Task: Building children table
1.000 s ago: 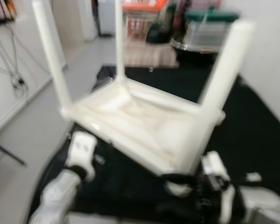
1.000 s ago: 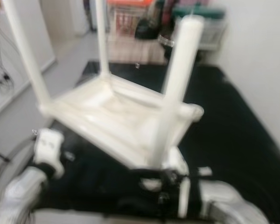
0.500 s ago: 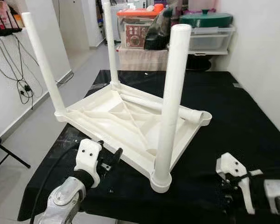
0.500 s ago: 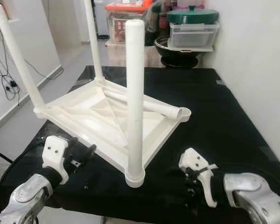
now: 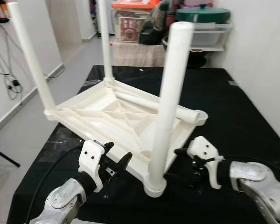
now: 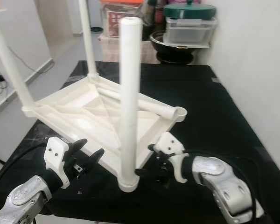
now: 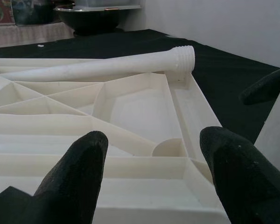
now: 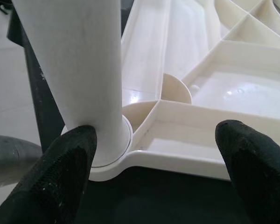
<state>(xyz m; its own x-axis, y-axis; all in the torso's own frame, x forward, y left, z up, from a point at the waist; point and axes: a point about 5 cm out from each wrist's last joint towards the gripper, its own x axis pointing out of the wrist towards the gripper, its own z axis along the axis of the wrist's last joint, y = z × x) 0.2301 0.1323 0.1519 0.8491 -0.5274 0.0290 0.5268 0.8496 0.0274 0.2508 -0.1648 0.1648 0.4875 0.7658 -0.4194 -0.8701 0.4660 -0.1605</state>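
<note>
Right gripper [image 6: 151, 169]: you've got it wide open, empty, fingers beside the base of the near leg [image 5: 170, 93], likely to grab or twist it.
Left gripper [image 5: 115, 161]: open, empty, at the near edge, probably to steady it.
Table top [image 5: 112, 119]: upside down on the black table [image 5: 242, 116].
Legs: three stand upright; loose fourth leg [image 7: 98, 67] lies across the ribs, its corner socket unfilled.

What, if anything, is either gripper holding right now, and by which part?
Nothing is held. The left gripper is open at the near edge of the upturned white table; the right gripper is open beside the base of the near leg, not clamped on it.
</note>
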